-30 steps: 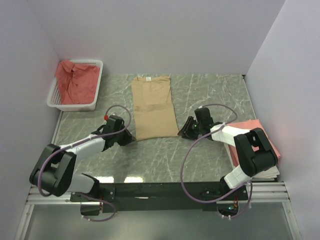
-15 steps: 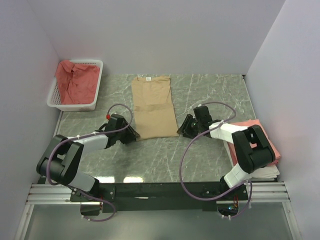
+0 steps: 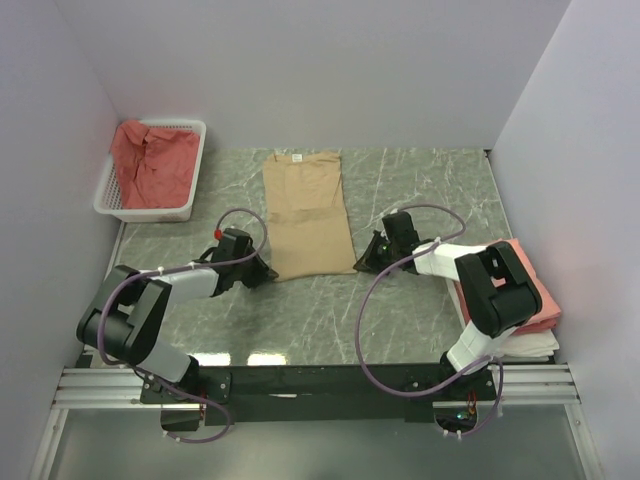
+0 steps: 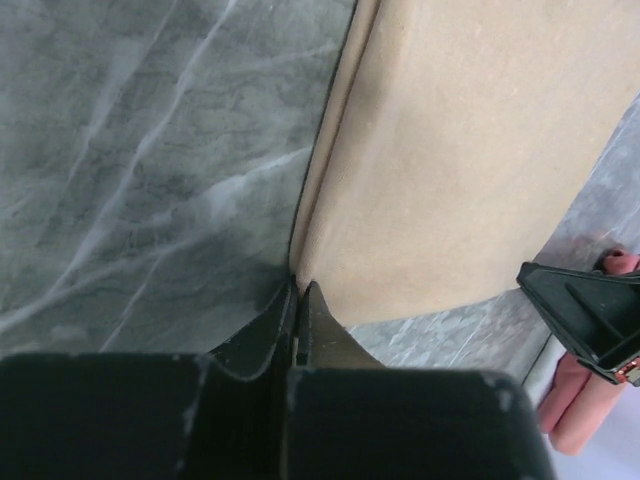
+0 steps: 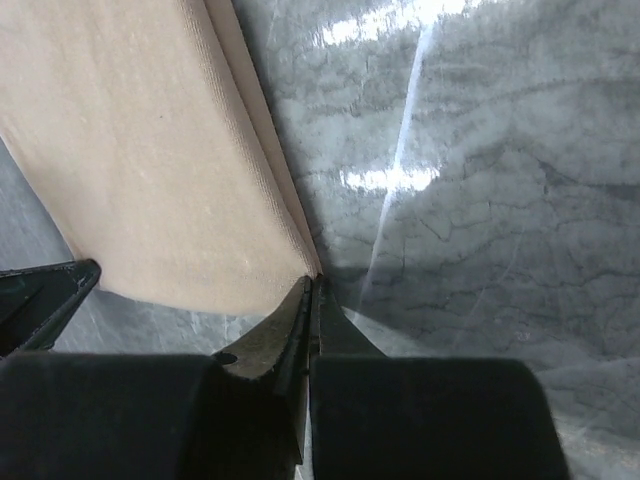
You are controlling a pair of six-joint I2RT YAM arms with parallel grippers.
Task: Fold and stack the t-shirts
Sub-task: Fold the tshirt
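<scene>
A tan t-shirt lies flat on the marble table, folded into a long strip with its collar at the far end. My left gripper sits at its near left corner, and in the left wrist view the jaws are pressed together on the cloth edge. At the near right corner, my right gripper is also shut, its tips pinching the corner of the tan cloth. A folded salmon-pink t-shirt lies at the right edge. More coral-red t-shirts are crumpled in the basket.
A white mesh basket stands at the far left corner against the wall. The folded pink shirt rests on a white pad beside the right arm's base. Walls close in the left, back and right sides.
Both grippers slid inward along the table to the tan shirt's near corners. Their jaws stood apart half a second ago and are now closed on the cloth.
</scene>
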